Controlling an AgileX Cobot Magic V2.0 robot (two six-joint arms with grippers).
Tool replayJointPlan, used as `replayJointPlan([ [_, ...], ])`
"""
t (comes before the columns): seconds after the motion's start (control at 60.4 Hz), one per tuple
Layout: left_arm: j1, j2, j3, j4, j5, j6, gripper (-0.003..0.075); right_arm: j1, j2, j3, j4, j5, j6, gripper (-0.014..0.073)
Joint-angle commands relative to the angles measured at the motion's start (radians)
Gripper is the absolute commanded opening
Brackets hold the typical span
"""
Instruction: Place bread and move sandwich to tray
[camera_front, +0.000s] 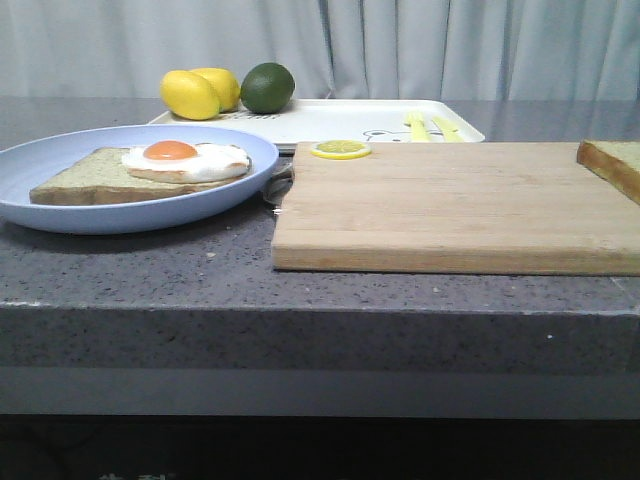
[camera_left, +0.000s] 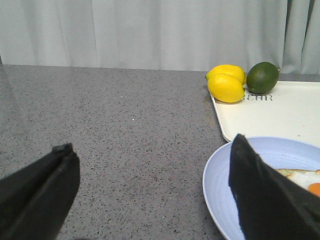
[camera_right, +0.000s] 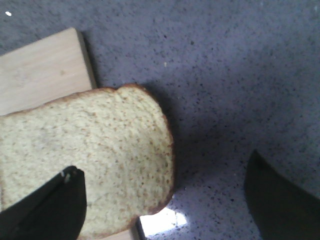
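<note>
The bread (camera_right: 85, 160) is seen lying on the wooden board (camera_front: 450, 205), at its right end. The right claw (camera_right: 165, 195) is held wide apart over it. The left claw (camera_left: 150, 190) is spread apart too, beside the blue plate (camera_front: 60, 205). The white tray (camera_front: 330, 122) is set behind the board.

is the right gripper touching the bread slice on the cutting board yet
Cannot tell. In the right wrist view the open right gripper has one finger overlapping the bread, the other over the counter; no contact or gap shows.
</note>
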Motion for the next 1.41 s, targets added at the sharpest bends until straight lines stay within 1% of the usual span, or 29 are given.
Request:
replayJointPlan([
  [0.0, -0.001, 0.004, -0.039, -0.002, -0.084, -0.004, 0.0599, -0.029, 0.058, -0.071, 0.05, 0.01, -0.059, 0.0645],
  [0.033, -0.001, 0.004, -0.039, -0.002, -0.084, -0.004, 0.0599, -0.035, 0.079, -0.082, 0.071, 0.019, -0.089, 0.0645],
  [0.182, -0.001, 0.004, -0.039, -0.002, -0.084, -0.004, 0.0599, -0.079, 0.163, -0.119, 0.25, 0.053, -0.255, 0.0645],
  [0.281, -0.001, 0.004, -0.039, -0.002, -0.084, -0.004, 0.0599, -0.112, 0.203, -0.135, 0.333, 0.079, -0.34, 0.0645],
  [0.447, -0.001, 0.004, -0.039, -0.002, -0.084, -0.004, 0.0599, -0.157, 0.27, -0.156, 0.408, 0.117, -0.405, 0.0645],
  [0.645, -0.001, 0.004, -0.039, -0.002, -0.084, -0.004, 0.0599, -0.16, 0.311, -0.158, 0.525, 0.17, -0.508, 0.0645],
  [0.893, -0.001, 0.004, -0.039, -0.002, -0.084, -0.004, 0.0599, -0.16, 0.338, -0.159, 0.547, 0.22, -0.522, 0.0638],
  [0.943, -0.001, 0.004, -0.039, -0.002, -0.084, -0.004, 0.0599, -0.16, 0.34, -0.159, 0.551, 0.225, -0.522, 0.0602],
  [0.976, -0.001, 0.004, -0.039, -0.002, -0.084, -0.004, 0.0599, -0.16, 0.34, -0.159, 0.554, 0.226, -0.522, 0.0548],
  [1.075, -0.001, 0.004, -0.039, -0.002, -0.084, -0.004, 0.0599, -0.16, 0.336, -0.161, 0.559, 0.23, -0.522, 0.0307],
  [1.092, -0.001, 0.004, -0.039, -0.002, -0.084, -0.004, 0.0599, -0.16, 0.336, -0.162, 0.559, 0.232, -0.522, 0.0262],
  [1.109, -0.001, 0.004, -0.039, -0.002, -0.084, -0.004, 0.0599, -0.16, 0.335, -0.163, 0.559, 0.235, -0.522, 0.0195],
  [1.142, -0.001, 0.004, -0.039, -0.002, -0.084, -0.004, 0.0599, -0.16, 0.334, -0.164, 0.561, 0.24, -0.522, 0.0107],
  [1.191, -0.001, 0.004, -0.039, -0.002, -0.084, -0.004, 0.0599, -0.16, 0.33, -0.165, 0.562, 0.249, -0.519, -0.0011],
  [1.224, -0.001, 0.004, -0.039, -0.002, -0.084, -0.004, 0.0599, -0.16, 0.323, -0.166, 0.567, 0.252, -0.517, -0.0074],
  [1.274, -0.001, 0.004, -0.039, -0.002, -0.084, -0.004, 0.0599, -0.16, 0.31, -0.166, 0.578, 0.253, -0.517, -0.0059],
  [1.39, -0.001, 0.004, -0.039, -0.002, -0.084, -0.004, 0.0599, -0.16, 0.258, -0.166, 0.628, 0.258, -0.517, -0.0058],
])
